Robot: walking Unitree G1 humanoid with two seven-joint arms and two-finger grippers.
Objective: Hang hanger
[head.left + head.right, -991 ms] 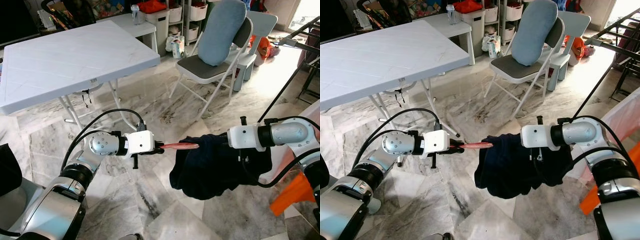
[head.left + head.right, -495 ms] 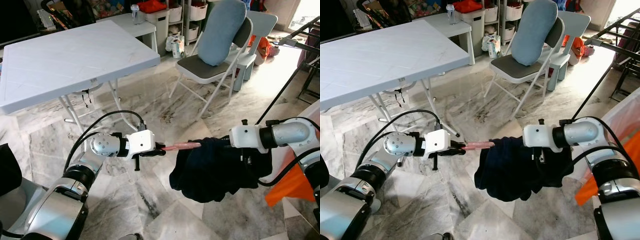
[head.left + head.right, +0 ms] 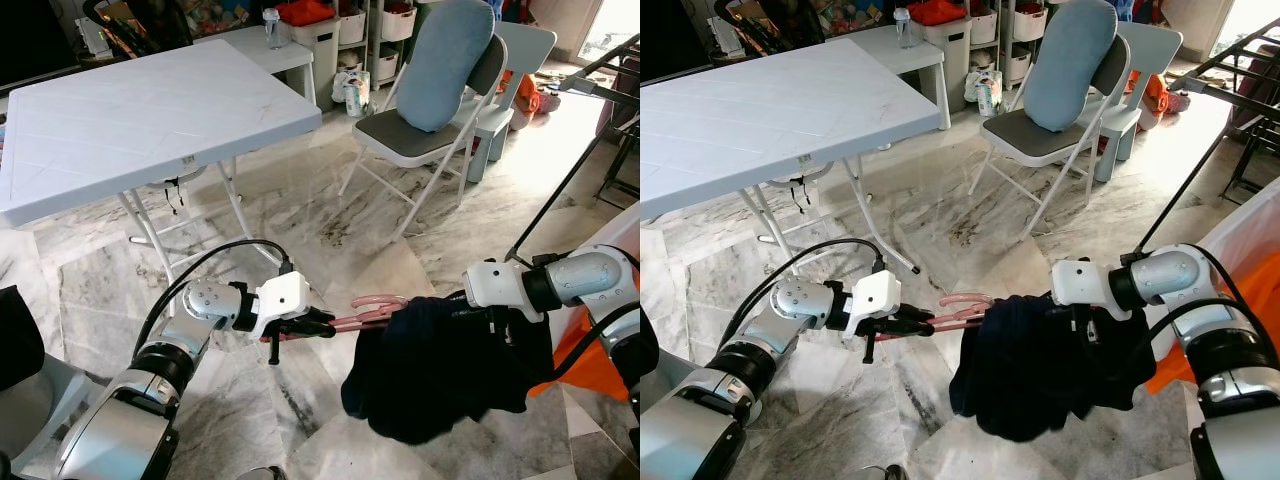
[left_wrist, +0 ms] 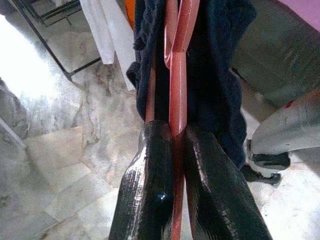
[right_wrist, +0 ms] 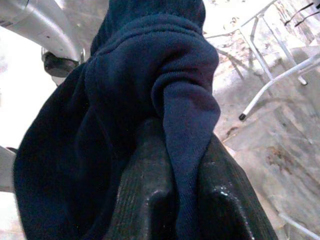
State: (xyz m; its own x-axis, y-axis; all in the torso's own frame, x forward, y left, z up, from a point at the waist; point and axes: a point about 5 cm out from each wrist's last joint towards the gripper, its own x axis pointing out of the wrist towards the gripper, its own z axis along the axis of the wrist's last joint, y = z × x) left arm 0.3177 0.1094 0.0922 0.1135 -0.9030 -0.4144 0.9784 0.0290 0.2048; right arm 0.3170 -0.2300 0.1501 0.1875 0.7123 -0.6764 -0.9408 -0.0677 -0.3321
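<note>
Your left tool [image 3: 322, 322] clamps the pink hanger [image 3: 362, 308], whose long axis runs straight across into the dark garment [image 3: 1040, 375] pinched by your right tool [image 5: 172, 200].

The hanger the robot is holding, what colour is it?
The hanger is pinkish red, seen best in the left wrist view.
</note>
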